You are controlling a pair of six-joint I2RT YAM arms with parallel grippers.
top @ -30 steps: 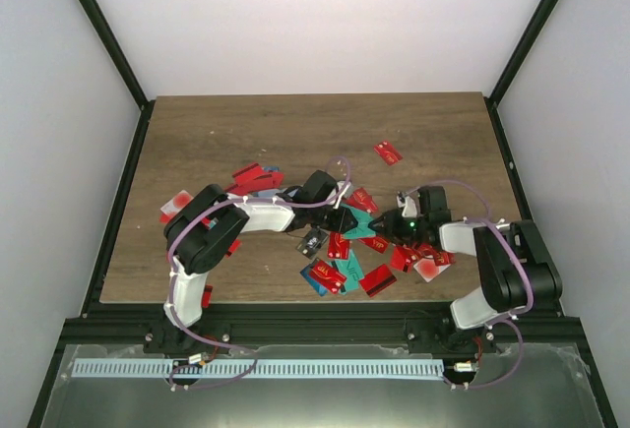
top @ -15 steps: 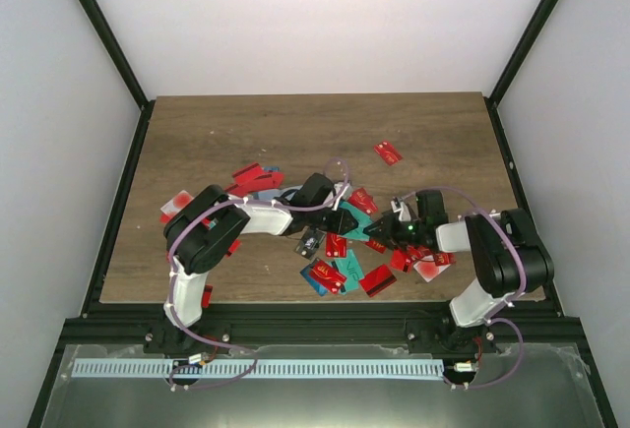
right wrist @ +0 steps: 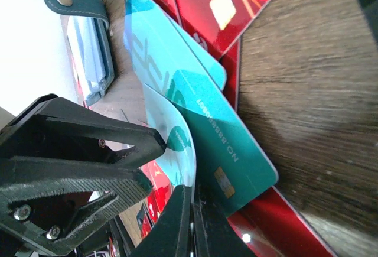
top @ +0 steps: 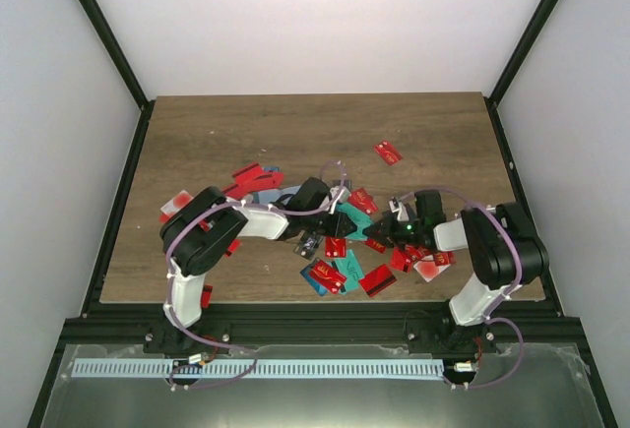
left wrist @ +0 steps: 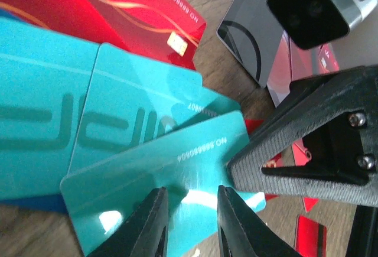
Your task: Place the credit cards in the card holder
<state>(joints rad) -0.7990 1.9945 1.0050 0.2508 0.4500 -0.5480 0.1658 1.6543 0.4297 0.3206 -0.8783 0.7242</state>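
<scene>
Right gripper (right wrist: 192,198) is clamped on the edge of a teal card (right wrist: 178,156) in the pile near the bench's near edge, and the card is bowed. Left gripper (left wrist: 190,193) has fingers narrowly apart with nothing between them, close against the right; holder (right wrist: 94,50) lies just beyond, toward the left edge.

Risk: the bowed card could spring from the pinch or drag the overlapped cards (left wrist: 118,3), and the crowded fingers may collide.

Bench (top: 295,133) is matte wood-grain, with white walls (top: 315,15) and a black frame.

A robotics lab cell is indicated: a table (top: 217,133) is enclosed by white panels (top: 315,15) and black struts (top: 103,34). A left arm (top: 212,241) and right arm (top: 502,251) are bolted at its lower edge. A slotted cable duct (top: 256,368) is run along the bottom of the frame.
</scene>
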